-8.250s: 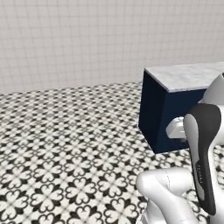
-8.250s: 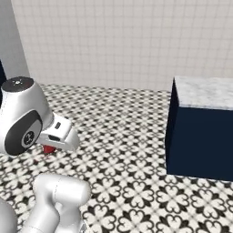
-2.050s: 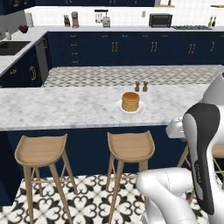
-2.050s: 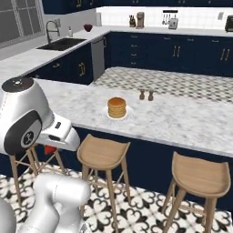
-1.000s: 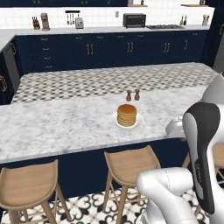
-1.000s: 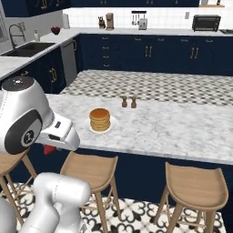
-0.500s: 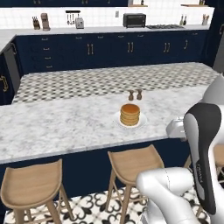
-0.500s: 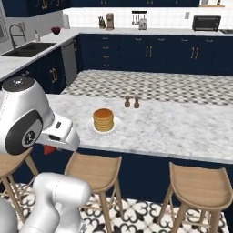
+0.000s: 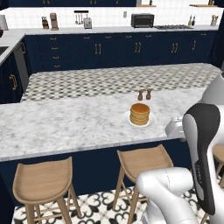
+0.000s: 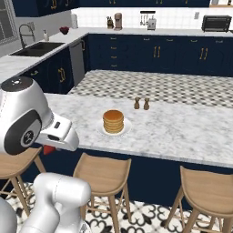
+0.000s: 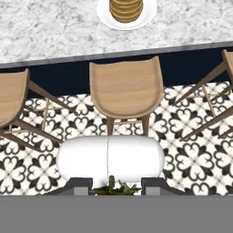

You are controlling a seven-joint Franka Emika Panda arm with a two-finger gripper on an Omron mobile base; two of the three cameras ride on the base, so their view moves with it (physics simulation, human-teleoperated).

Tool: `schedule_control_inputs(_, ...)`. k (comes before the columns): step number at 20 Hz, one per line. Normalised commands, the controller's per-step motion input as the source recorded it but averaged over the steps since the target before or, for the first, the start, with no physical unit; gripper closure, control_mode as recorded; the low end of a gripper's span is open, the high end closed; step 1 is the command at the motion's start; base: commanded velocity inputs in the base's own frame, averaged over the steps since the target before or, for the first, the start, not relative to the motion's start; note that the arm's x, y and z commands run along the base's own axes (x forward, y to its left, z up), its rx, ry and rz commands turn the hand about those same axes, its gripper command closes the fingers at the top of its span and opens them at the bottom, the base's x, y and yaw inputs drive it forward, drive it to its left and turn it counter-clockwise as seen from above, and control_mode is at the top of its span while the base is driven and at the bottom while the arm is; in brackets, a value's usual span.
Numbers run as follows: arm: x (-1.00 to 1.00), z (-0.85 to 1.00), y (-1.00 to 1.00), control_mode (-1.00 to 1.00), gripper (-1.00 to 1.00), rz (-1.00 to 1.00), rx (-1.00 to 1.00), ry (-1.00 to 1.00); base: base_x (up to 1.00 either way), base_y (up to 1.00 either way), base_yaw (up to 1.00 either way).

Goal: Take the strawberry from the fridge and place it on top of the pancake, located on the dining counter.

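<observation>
The pancake (image 9: 140, 114) sits stacked on a white plate (image 9: 129, 120) near the front edge of the dining counter (image 9: 65, 127), golden and round, with two little brown shakers (image 9: 145, 94) standing side by side just behind it. From the right base camera the same stack (image 10: 113, 121) shows on the marble top (image 10: 182, 132), the shakers (image 10: 141, 103) beyond it. Under the counter's edge the wooden stools (image 9: 43, 181) line up against the navy base, one almost straight below the plate. The arm is tucked low by the base, short of the counter; its gripper (image 10: 49, 149) hangs under the white hand, and a dab of red, the strawberry (image 10: 48, 149), peeks out beneath it. In the hand camera the fingers (image 11: 77, 185) are drawn in close on either side of a tuft of green leaves, the top of the strawberry (image 11: 114, 186) pinched between them, and past them the camera looks down over a stool seat (image 11: 125, 88) and the patterned floor tiles (image 11: 191, 154) toward the plate (image 11: 148, 13) at the counter's edge. At the back wall runs a second counter (image 9: 109, 29) with a toaster oven (image 9: 142, 20), and a sink (image 10: 38, 47) sits in the side counter.
</observation>
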Motion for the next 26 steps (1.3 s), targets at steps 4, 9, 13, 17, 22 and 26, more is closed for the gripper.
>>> schedule_control_inputs(4,0.00,0.00,0.00,-1.00,1.00,0.00,0.00,-0.02,0.00,0.00,0.00)
schedule_control_inputs(9,0.74,0.16,0.00,-1.00,1.00,0.00,0.00,0.08,0.00,0.00,0.00)
schedule_control_inputs(13,1.00,0.14,-0.18,-1.00,1.00,0.00,0.00,0.14,0.00,0.00,0.00)
schedule_control_inputs(17,1.00,0.00,-0.33,-1.00,1.00,0.00,0.02,0.02,0.00,0.00,0.00)
schedule_control_inputs(22,1.00,0.00,-0.25,-1.00,1.00,0.00,0.03,0.00,0.00,0.00,0.00)
schedule_control_inputs(26,1.00,0.00,-0.09,-1.00,1.00,-0.01,0.00,0.00,0.00,0.00,0.00)
